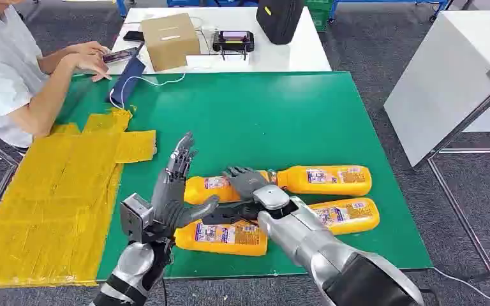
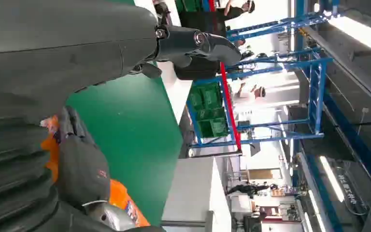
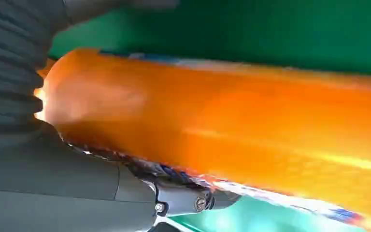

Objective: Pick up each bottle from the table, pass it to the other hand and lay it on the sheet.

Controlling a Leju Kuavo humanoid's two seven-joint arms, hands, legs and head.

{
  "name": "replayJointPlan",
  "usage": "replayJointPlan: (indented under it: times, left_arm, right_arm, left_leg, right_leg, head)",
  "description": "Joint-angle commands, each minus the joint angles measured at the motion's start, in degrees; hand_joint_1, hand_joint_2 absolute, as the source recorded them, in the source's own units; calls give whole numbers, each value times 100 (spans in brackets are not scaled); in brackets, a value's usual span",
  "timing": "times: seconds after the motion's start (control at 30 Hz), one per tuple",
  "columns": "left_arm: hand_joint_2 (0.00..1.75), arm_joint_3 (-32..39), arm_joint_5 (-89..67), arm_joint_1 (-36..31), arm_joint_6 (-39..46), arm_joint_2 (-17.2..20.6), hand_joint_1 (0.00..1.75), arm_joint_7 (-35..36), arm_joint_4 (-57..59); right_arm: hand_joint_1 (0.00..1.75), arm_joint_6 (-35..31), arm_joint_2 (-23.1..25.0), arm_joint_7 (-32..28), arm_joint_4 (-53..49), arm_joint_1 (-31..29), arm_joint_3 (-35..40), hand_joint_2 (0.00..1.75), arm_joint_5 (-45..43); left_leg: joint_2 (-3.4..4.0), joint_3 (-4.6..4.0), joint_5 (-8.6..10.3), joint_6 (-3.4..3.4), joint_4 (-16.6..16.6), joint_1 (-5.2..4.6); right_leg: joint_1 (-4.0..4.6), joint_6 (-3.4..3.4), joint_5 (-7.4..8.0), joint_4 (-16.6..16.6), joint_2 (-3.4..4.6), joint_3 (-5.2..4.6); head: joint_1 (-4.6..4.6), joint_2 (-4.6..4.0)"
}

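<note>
Four orange plastic bottles with printed labels lie on their sides near the front edge of the green tabletop (image 1: 261,121). The right robot hand (image 1: 245,182) rests over one orange bottle (image 3: 251,130); whether it grips it I cannot tell. The left robot hand (image 1: 175,191) is released, fingers spread, beside the crumpled yellow sheet (image 1: 57,191).
</note>
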Motion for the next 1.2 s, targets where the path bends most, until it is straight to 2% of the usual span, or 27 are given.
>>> replayJointPlan:
  times: [0.03, 0.1, 0.13, 0.5, 0.53, 0.7, 0.77, 0.8, 0.9, 0.93, 0.97, 1.0, 1.03, 1.1, 1.17, 1.2]
  left_arm:
    - [175, -182, 67, -303, 4, 28, 0, 7, 527]
    - [175, -188, 78, -316, 6, 20, 0, 5, 541]
    - [175, -185, 82, -328, 8, 15, 0, 5, 555]
    - [175, -182, 83, -339, 7, 15, 0, 5, 563]
    - [175, -173, 88, -336, 14, 14, 0, 2, 562]
    - [175, -68, 62, -132, 85, 65, 0, 13, 333]
    - [175, 51, -31, 53, 137, 94, 0, 64, 105]
    - [175, 84, -50, 104, 143, 102, 0, 74, 47]
    - [175, 223, -173, 319, 159, 112, 0, 121, -137]
    - [175, 241, -195, 361, 158, 115, 0, 123, -169]
    - [175, 307, -299, 507, 274, 116, 0, 119, -238]
    - [175, 341, -338, 634, 319, 146, 0, 93, -309]
    - [175, 347, -353, 675, 326, 161, 0, 82, -333]
    - [175, 349, -357, 685, 326, 164, 0, 75, -336]
    - [175, 376, -376, 732, 370, 166, 0, 63, -374]
    - [175, 417, -397, 794, 414, 170, 0, 52, -418]
  right_arm:
    - [86, 70, -342, 338, 620, -128, 208, 175, 152]
    - [94, 115, -348, 369, 638, -109, 286, 175, 244]
    - [117, 170, -343, 397, 658, -105, 355, 175, 322]
    - [117, 181, -334, 402, 651, -102, 355, 175, 328]
    - [175, 153, -355, 411, 627, -103, 375, 175, 360]
    - [175, -1239, -426, 265, 261, -91, -30, 175, 151]
    - [175, -2168, -449, -84, -79, -64, -571, 175, -207]
    - [175, -2383, -472, -179, -211, -51, -674, 175, -258]
    - [175, -3580, -666, -634, -1517, 338, -1286, 175, -462]
    - [175, -3664, -742, -693, -1973, 513, -1399, 175, -471]
    - [175, -4131, -371, -2159, -4133, 1617, -3154, 175, -331]
    - [175, -4078, -636, -1975, -5295, 2025, -2958, 175, -620]
    - [175, -3900, -824, -1695, -5797, 2209, -2820, 175, -643]
    - [175, -3873, -874, -1643, -5897, 2267, -2782, 175, -644]
    - [175, -4131, -853, -1824, -6060, 2381, -2798, 175, -1164]
    - [175, -4131, -828, -1979, -6273, 2534, -2917, 175, -1466]
  left_leg:
    - [-34, 13, -1, -6, -2, 7]
    - [-21, 12, 0, -3, -4, 4]
    - [-22, 16, -2, -6, -2, 5]
    - [-17, 21, 3, -2, -2, 3]
    - [-29, 22, 2, -5, -1, 6]
    - [-24, 23, 2, -6, 0, 7]
    - [-12, 20, 0, -6, 0, 5]
    - [-12, 15, 1, -4, 1, 2]
    - [6, 2, -2, -4, 2, 3]
    - [5, 7, -7, -7, 3, 4]
    - [-2, 2, -1, -5, 1, 3]
    - [-12, 10, -5, -8, 1, 5]
    - [-3, 5, -4, -8, -3, 11]
    - [-37, 1, -8, -7, 4, 12]
    - [-34, -6, -17, -10, 9, 9]
    - [-67, -29, 0, -4, 3, 8]
  right_leg:
    - [3, -9, -6, -8, 1, 26]
    - [1, -6, -4, -7, 2, 21]
    - [2, -10, -5, -6, 10, 25]
    - [1, -4, -1, -6, -2, 23]
    - [2, -7, -3, -7, 0, 29]
    - [3, -8, -2, -6, 4, 29]
    - [2, -9, 0, -5, 18, 23]
    - [0, -7, 0, -2, 14, 20]
    - [2, 3, 9, 2, 31, 6]
    - [3, -1, 4, 2, 37, 10]
    - [3, 3, 5, 0, 21, 7]
    - [4, -1, -1, 0, 21, 16]
    - [10, 0, 3, -8, 20, 12]
    - [11, 0, -11, -1, -5, 21]
    - [10, -7, -21, 11, 3, 10]
    - [10, 1, -9, 1, -35, -3]
  head:
    - [2, 0]
    - [2, 0]
    - [0, 0]
    - [0, 0]
    - [0, 0]
    - [0, 0]
    - [0, 0]
    - [2, 0]
    - [0, 0]
    - [0, 0]
    - [0, 0]
    - [-2, 0]
    - [4, 0]
    - [9, 0]
    - [-17, 0]
    - [-13, 0]
